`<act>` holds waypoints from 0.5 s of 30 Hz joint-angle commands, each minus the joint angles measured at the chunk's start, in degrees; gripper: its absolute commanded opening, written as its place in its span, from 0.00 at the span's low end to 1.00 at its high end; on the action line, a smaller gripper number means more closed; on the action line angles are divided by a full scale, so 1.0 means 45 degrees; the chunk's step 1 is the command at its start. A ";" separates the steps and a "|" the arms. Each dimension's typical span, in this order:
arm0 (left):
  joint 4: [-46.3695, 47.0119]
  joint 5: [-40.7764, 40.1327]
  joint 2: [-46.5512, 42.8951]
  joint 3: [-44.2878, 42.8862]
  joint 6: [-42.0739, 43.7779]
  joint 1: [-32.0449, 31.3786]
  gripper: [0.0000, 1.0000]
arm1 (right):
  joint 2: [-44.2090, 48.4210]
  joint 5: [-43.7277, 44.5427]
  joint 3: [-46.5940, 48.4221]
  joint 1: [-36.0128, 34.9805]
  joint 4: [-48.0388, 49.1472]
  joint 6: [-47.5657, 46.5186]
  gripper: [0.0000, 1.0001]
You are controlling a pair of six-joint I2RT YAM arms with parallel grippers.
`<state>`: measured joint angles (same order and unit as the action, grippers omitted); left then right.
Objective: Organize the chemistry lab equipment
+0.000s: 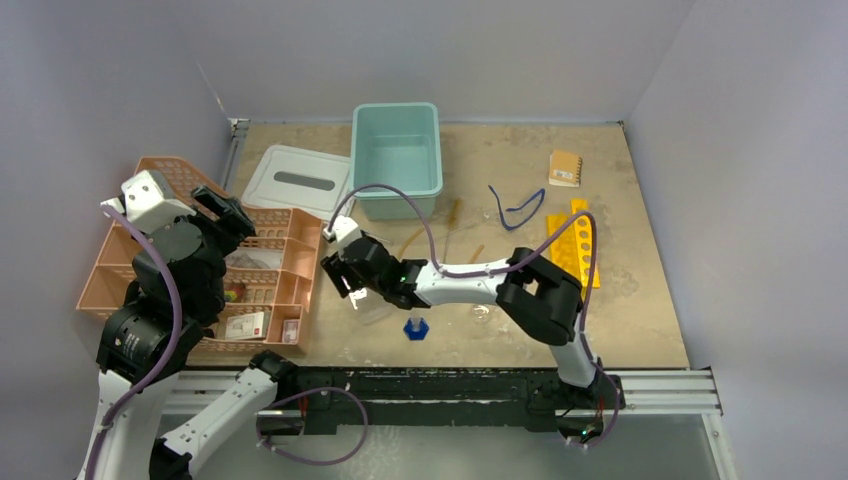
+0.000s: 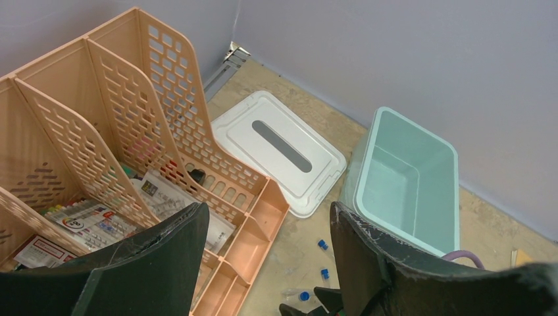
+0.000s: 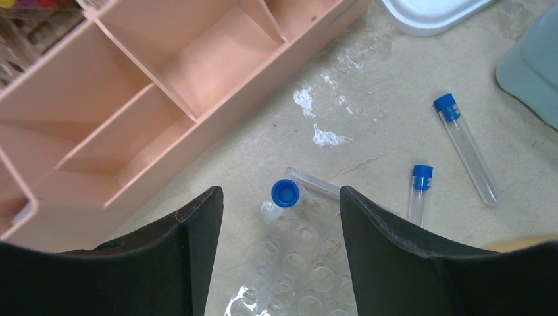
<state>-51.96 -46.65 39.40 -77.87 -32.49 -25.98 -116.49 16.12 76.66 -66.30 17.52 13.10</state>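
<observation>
**Hanging open over a racked blue-capped tube**

At the left of the top view, the left jaws are spread wide above the peach organizer tray (image 1: 303,262), with nothing between them. Just right of the tray's edge, the right jaws are also spread apart and grip nothing. In the right wrist view a blue-capped tube (image 3: 286,193) stands in the gap between them, about midway and touching neither. It stands in a clear rack on the bench (image 3: 421,99). Two more capped tubes (image 3: 468,150) lie to the right of the gap, outside the jaws. In the top view the blue-based clear cylinder (image 1: 416,328) sits just below the right jaws. The blue-framed safety glasses (image 1: 516,209) lie well apart toward the upper right.
</observation>
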 commanded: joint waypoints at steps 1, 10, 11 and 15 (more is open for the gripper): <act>0.0371 0.0167 0.0068 -0.0280 -0.0149 0.0050 0.67 | 0.1378 -0.0664 0.0826 0.0128 -0.0486 0.0399 0.68; 0.0532 0.0743 0.0380 -0.0273 -0.0029 0.0050 0.68 | 0.2662 -0.0967 0.1308 0.1266 -0.2453 0.1409 0.44; 0.0532 0.0886 0.0427 -0.0248 -0.0017 0.0050 0.68 | 0.2722 -0.1007 0.1307 0.1456 -0.2758 0.1444 0.41; 0.0642 0.1302 0.0556 0.0065 -0.0187 0.0050 0.69 | 0.2641 -0.0754 0.1362 0.1695 -0.3628 0.1040 0.38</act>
<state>-51.70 -43.51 40.93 -77.89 -32.45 -25.98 -105.47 12.08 80.82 -59.86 7.49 17.78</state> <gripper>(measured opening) 0.679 0.383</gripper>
